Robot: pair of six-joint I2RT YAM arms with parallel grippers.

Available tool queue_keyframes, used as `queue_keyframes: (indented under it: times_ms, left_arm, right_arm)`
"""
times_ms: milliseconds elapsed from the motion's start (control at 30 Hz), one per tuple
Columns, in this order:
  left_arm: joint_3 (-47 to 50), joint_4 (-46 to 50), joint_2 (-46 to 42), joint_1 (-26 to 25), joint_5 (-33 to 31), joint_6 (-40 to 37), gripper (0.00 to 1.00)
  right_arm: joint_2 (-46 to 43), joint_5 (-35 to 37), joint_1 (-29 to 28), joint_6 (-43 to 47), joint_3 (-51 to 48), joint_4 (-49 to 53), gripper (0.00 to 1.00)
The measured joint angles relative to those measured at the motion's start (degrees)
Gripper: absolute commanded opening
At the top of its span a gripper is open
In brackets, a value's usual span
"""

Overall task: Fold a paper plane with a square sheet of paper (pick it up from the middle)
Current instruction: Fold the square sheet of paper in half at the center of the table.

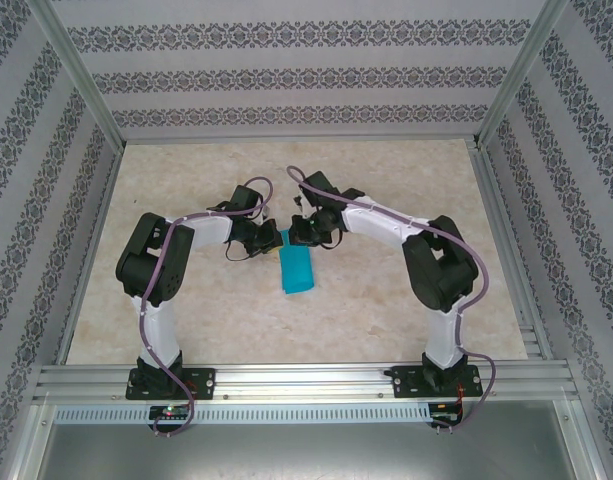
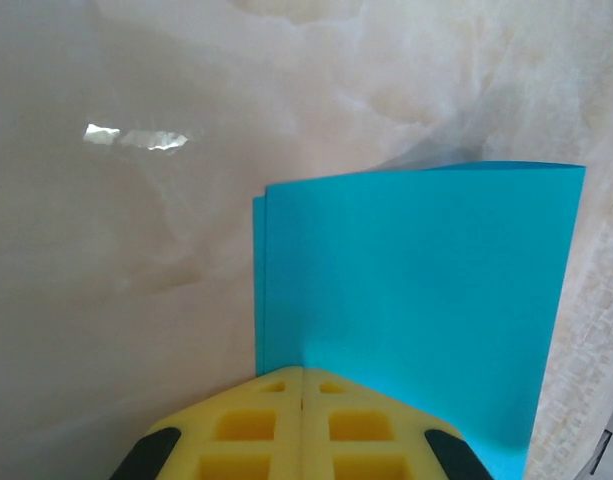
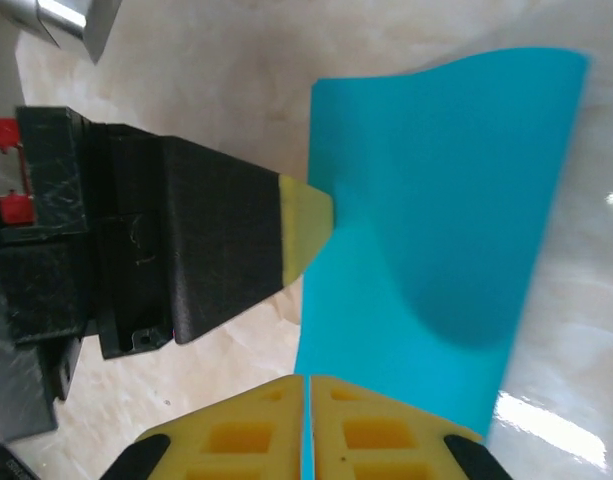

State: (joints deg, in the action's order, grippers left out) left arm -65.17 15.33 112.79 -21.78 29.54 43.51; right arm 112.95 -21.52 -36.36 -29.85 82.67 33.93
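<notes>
Left gripper [image 2: 303, 372] pinches the half-folded paper [image 1: 297, 272] at its far end and right gripper moves above it, empty, so pressing the crease flat looks next.

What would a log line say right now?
left tool: shut on blue paper | right tool: nearly shut, empty, above blue paper | blue paper: folded double

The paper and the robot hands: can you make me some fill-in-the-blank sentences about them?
The folded paper is coloured ____. The left hand is ____ on its edge, not open. The right hand is empty, above the same ____.
Missing words: blue; shut; paper.
</notes>
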Motion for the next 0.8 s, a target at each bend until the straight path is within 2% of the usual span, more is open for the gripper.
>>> queue_keyframes:
  times_ms: [233, 800]
  left_arm:
    - [-0.2, 0.3, 0.1, 0.0, -0.1, 0.0, 0.0]
    - [-0.9, 1.5, 0.4, -0.1, -0.2, 0.0, 0.0]
  right_arm:
    - [4.1, -0.8, -0.2, 0.0, 1.4, 1.3, 0.09]
    - [5.0, -0.5, 2.6, 0.0, -0.3, 0.7, 0.09]
